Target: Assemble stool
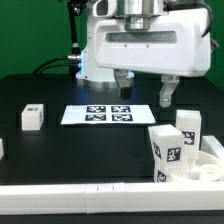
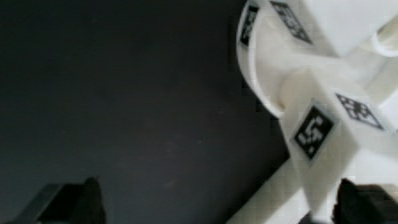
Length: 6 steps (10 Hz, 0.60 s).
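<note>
My gripper (image 1: 145,92) hangs open above the black table, behind the group of white stool parts at the exterior view's right. Two tagged legs (image 1: 163,153) (image 1: 188,130) stand upright there, beside a curved white piece (image 1: 210,152) that looks like the seat's rim. Another white leg (image 1: 31,117) lies alone at the exterior view's left. In the wrist view, tagged white legs (image 2: 320,125) fill one side, one reaching into the gap near a dark fingertip (image 2: 365,200). The gripper (image 2: 217,205) holds nothing.
The marker board (image 1: 97,114) lies flat in the middle of the table. A white rail (image 1: 100,193) runs along the front edge. The robot's white base (image 1: 150,45) stands at the back. A small white piece (image 1: 2,148) shows at the far left edge.
</note>
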{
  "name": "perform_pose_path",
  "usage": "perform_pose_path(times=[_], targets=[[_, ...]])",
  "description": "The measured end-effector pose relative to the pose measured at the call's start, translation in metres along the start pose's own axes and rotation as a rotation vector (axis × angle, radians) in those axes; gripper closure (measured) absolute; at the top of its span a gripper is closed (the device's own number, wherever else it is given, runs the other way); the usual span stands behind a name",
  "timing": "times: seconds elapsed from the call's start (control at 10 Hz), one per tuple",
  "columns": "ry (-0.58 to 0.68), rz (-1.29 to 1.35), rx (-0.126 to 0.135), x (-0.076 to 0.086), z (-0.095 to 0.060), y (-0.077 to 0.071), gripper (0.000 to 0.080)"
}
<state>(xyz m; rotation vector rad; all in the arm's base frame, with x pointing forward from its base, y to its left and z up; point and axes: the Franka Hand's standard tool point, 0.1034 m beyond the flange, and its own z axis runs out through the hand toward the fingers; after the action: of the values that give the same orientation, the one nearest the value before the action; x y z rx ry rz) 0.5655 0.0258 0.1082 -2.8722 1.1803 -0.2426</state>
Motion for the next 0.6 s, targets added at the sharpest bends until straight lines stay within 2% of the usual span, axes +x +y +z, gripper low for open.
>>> perform_pose_path(times=[0.2, 0.3, 0.5, 0.6], targets=[[-0.001, -0.107, -0.003, 0.0, 0.002, 0.001, 0.015], [0.006, -0.232, -0.001, 0.002, 0.006, 0.008, 0.015], [-0.016, -0.418, 0.001, 0.017, 0.014, 0.053, 0.015], [-0.033, -0.557, -0.008, 0.024, 0.018, 0.08, 0.015]])
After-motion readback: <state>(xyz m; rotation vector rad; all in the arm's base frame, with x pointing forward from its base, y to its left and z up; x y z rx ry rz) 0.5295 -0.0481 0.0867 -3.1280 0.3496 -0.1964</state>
